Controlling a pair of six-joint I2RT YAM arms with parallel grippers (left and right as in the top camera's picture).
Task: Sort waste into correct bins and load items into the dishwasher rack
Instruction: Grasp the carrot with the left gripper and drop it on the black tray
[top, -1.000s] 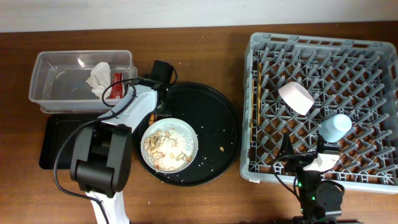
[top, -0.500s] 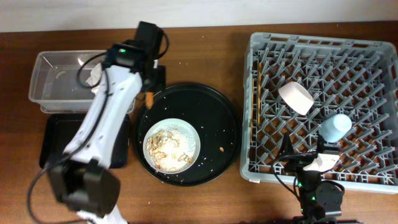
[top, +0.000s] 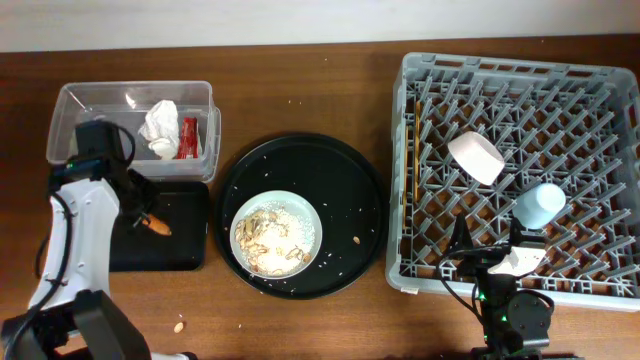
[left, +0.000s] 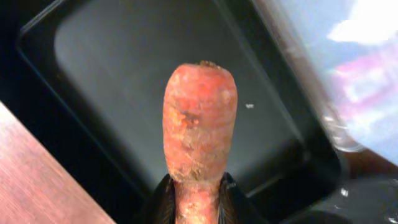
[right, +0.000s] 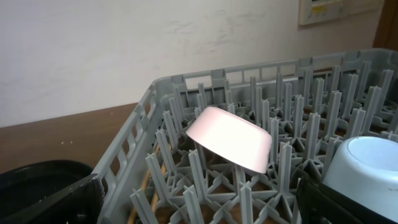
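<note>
My left gripper (top: 143, 214) is shut on the small orange food piece (top: 157, 226) and holds it over the shallow black rectangular tray (top: 186, 245). In the left wrist view the orange piece (left: 199, 124) sticks out from the jaws (left: 196, 202) above the tray (left: 106, 68). The clear tub (top: 100, 135) holds the white napkin (top: 160, 124) and the red wrapper (top: 188, 138). The wider white dish (top: 304, 212) with beige scraps (top: 265, 238) sits on the round black tray (top: 340, 180). The grey rack (top: 520, 80) holds the white bowl (top: 475, 157), blue cup (top: 540, 205) and chopsticks (top: 407, 170). My right gripper (top: 487, 258) is open at the rack's front edge.
Crumbs lie scattered on the round tray, with a small brown bit (top: 358, 240) near its right rim. Another small bit (top: 180, 326) lies on the table in front of the black rectangular tray. The right wrist view shows the bowl (right: 230, 140) and cup (right: 367, 165) among the pegs.
My left arm has swung from the round tray, past the clear tub, to over the black rectangular tray, carrying the orange piece. The right arm has not moved.
</note>
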